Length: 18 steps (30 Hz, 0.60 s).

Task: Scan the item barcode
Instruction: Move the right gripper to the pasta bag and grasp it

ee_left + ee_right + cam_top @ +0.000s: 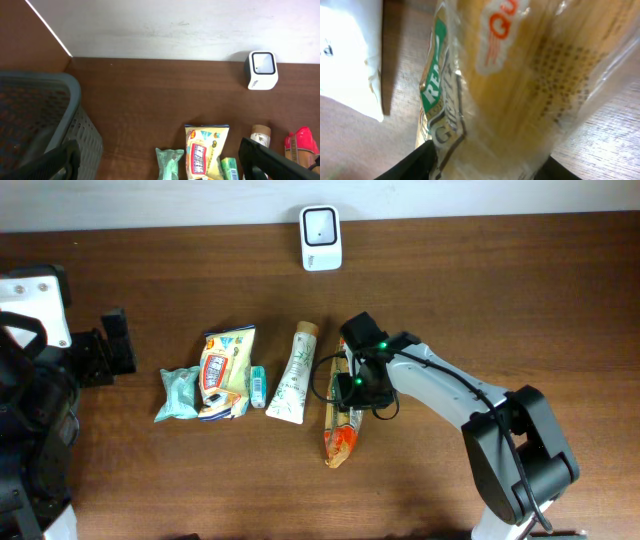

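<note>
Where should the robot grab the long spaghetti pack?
Probably around its middle, coming straight down from above and pinching across the narrow width. The spaghetti pack lies flat, long and thin, so a middle grip should balance it. The white tube lies close alongside, so a sideways approach looks cramped.

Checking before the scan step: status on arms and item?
Left gripper open, idle far left. Right gripper astride the spaghetti packet, grip unconfirmed. Scanner at far edge, path looks open; tube lies close alongside.
</note>
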{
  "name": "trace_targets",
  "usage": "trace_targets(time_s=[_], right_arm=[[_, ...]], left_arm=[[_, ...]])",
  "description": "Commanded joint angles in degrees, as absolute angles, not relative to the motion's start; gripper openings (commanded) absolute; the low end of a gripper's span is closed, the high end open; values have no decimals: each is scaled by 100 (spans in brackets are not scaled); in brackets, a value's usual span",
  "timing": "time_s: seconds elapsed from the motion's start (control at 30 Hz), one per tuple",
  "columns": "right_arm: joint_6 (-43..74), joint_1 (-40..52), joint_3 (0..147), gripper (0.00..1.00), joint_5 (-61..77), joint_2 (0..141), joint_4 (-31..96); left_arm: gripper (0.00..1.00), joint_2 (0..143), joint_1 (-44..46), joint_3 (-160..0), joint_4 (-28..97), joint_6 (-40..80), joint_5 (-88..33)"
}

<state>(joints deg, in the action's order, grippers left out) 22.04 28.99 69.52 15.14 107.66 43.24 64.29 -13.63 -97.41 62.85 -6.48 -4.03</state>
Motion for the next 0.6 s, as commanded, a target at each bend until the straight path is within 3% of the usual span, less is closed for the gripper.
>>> trace_targets(time_s=[0.0,0.2,0.4,0.57], right_arm=[[2196,2919,7148,63,1313,10807,4106],[2477,2923,7146,64,377,10818,3916],[2670,2923,7168,48,379,11030,3822],[2576,2923,8250,48,276,11030,5033]], left_arm=[[99,6410,-1382,-9780,6274,-742,-362],[99,6410,-1382,-9780,6274,-742,-364],[99,6410,-1382,-9780,6274,-742,-362],[99,6410,-1382,-9780,6274,-742,-362]])
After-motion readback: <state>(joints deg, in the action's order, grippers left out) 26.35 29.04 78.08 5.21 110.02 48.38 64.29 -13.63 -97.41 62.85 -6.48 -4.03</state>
